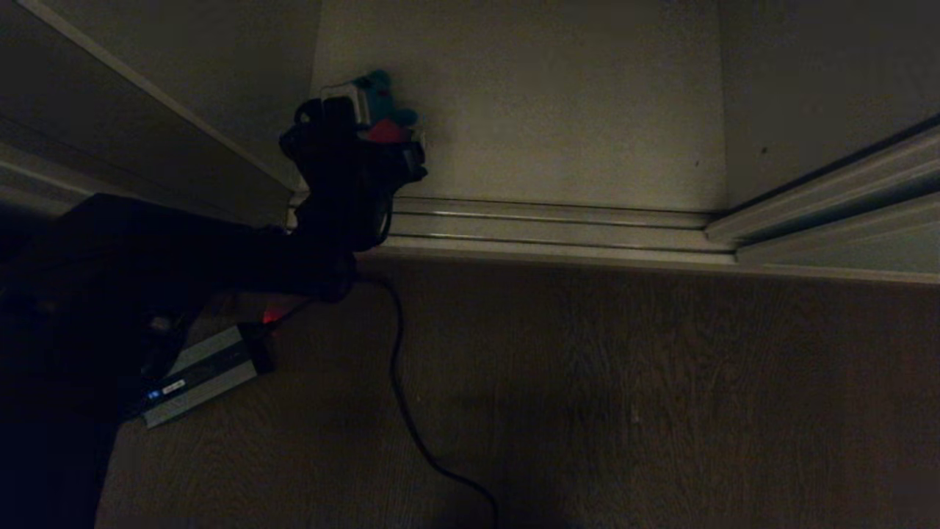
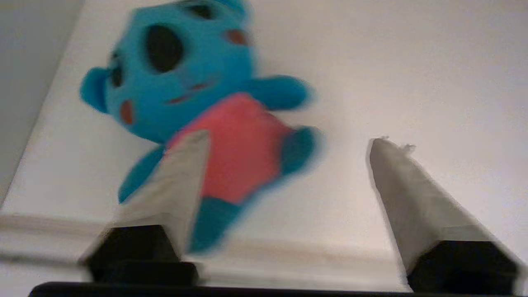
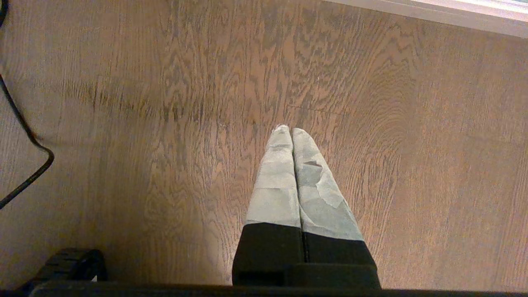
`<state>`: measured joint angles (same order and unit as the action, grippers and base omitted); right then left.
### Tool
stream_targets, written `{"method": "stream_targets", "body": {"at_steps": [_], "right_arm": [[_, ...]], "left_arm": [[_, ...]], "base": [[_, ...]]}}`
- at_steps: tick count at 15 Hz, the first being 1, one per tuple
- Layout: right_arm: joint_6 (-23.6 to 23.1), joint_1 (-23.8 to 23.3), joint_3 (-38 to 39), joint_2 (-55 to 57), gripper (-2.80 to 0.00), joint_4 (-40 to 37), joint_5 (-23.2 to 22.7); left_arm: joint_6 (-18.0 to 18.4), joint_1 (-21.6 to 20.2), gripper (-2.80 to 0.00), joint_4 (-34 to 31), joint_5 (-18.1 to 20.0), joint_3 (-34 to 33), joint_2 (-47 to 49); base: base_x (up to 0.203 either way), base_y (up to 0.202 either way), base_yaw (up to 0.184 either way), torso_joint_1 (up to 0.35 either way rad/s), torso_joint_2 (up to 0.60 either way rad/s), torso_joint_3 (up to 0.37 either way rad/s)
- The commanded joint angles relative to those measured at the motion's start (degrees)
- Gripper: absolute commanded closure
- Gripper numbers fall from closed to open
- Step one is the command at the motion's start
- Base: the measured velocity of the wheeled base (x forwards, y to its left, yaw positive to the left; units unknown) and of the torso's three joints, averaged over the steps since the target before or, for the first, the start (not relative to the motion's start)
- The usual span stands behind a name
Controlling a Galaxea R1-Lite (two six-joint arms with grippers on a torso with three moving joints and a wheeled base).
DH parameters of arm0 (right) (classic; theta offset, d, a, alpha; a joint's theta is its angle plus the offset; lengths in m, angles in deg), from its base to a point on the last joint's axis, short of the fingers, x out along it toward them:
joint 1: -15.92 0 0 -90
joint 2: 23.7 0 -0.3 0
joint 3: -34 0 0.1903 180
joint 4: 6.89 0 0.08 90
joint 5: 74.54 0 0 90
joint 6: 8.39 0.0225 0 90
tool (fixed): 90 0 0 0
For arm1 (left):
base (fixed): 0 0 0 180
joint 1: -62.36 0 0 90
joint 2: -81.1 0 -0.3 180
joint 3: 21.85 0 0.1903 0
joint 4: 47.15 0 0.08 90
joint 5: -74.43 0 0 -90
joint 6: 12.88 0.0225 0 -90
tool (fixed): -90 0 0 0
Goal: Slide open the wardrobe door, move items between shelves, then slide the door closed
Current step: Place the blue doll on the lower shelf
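Lying on the off-white bottom shelf (image 1: 558, 110) of the wardrobe, the teal monster (image 2: 198, 111) is resting free, and the left gripper (image 1: 371, 125) is hanging over it with its jaws spread wide and nothing between them. One finger (image 2: 181, 181) is crossing in front of the toy's red-pink belly, while the other is standing well clear on the bare shelf. By the look of it, the door-opening step is done: the sliding wardrobe door (image 1: 837, 213) is sitting pushed to the side, leaving the opening and the floor track (image 1: 543, 228) exposed. This toy seems placed; any second item and the closing of the door are probably still outstanding. The right gripper (image 3: 292, 132) is idling over the wood floor (image 3: 371, 123), its jaws pressed together and empty.

Counting what is showing: one plush toy, one shelf, two door panels, two grippers, one grey box (image 1: 198, 375) and one black cable (image 1: 411, 426). No avocado toy is appearing anywhere.
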<state>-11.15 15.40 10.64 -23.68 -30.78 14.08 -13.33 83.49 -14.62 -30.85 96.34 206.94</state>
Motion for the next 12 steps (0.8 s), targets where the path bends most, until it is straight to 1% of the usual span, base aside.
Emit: {"method": "stream_targets", "body": {"at_steps": [1,3,6,8,12], "right_arm": [[-0.1,0.0,0.2,0.0,0.0,0.0,0.0],[-0.1,0.0,0.2,0.0,0.0,0.0,0.0],[-0.1,0.0,0.2,0.0,0.0,0.0,0.0],[-0.1,0.0,0.2,0.0,0.0,0.0,0.1],[0.0,0.0,0.2,0.0,0.0,0.0,0.0]], "left_arm": [[-0.1,1.6,0.0,-1.4,0.0,-10.4,-11.4],[-0.1,3.1,0.0,-3.4,0.0,-18.5,-18.5],[-0.2,4.3,0.0,-8.8,-0.3,-26.5,-30.3],[-0.2,4.6,0.0,-14.8,-0.3,-32.6,-40.0],[-0.2,4.6,0.0,-29.2,-0.5,-45.5,-59.7]], "base": [[0.0,0.0,0.0,0.0,0.0,0.0],[0.0,0.0,0.0,0.0,0.0,0.0],[0.0,0.0,0.0,0.0,0.0,0.0],[0.0,0.0,0.0,0.0,0.0,0.0],[0.0,0.0,0.0,0.0,0.0,0.0]]}}
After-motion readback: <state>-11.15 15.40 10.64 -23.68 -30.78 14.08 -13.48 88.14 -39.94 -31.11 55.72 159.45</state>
